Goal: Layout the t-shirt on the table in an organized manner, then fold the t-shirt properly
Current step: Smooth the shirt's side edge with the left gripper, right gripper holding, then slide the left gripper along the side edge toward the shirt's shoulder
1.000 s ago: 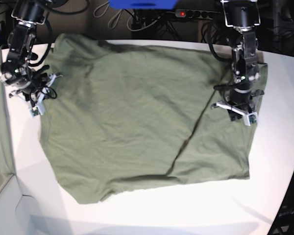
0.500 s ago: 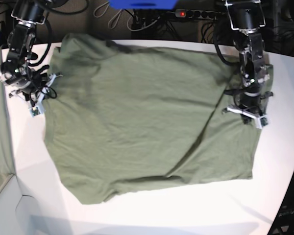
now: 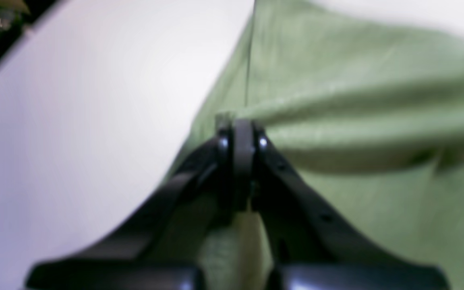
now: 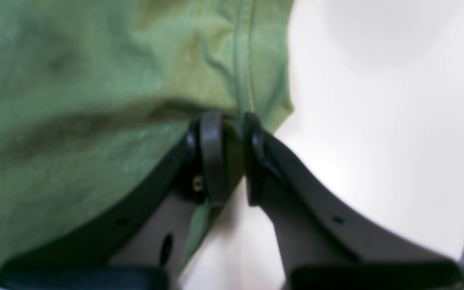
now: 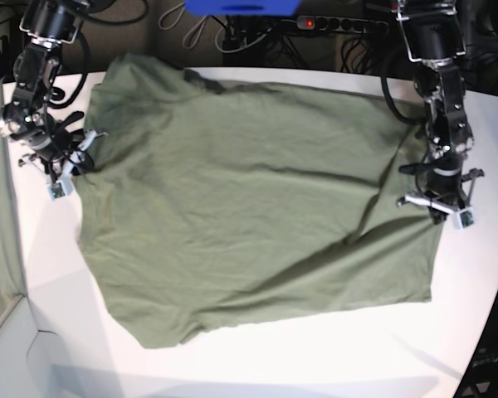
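T-shirt (image 5: 249, 207): soft matt olive cloth, lightly creased. Table (image 5: 332, 356) under it: smooth, matt white.

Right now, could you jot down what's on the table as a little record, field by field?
item: t-shirt, olive green, spread across the table
lie: mostly flat, with a few creases
left gripper: shut on the t-shirt's edge, at the base view's right
right gripper: pinching the t-shirt's hem, at the base view's left
folded: not yet
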{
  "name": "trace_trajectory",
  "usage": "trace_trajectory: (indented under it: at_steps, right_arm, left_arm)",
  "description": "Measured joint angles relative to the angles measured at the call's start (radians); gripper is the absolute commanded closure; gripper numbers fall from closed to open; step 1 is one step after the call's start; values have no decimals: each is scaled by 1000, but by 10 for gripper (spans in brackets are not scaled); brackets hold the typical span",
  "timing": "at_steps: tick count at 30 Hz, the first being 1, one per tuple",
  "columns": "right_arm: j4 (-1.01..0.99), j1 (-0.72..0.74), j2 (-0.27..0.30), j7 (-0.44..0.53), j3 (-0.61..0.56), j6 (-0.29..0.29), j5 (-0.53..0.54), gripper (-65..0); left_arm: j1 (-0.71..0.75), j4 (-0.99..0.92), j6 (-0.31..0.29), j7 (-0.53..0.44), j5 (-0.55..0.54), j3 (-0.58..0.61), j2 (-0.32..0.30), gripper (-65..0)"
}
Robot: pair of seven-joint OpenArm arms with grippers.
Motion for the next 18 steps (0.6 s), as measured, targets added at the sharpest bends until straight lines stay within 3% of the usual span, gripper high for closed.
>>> trace_trajectory:
  at_steps: [8,18]
  right_arm:
    - [-17,-6,5,24,1,-2,6,-86]
    - [-12,-32,2,51,1,-3,20,-85]
  left_arm:
    - [-107,-147,6,-4,0,-42,-78,0]
    - [-199,-210,6,-7,9,-40,-85,0]
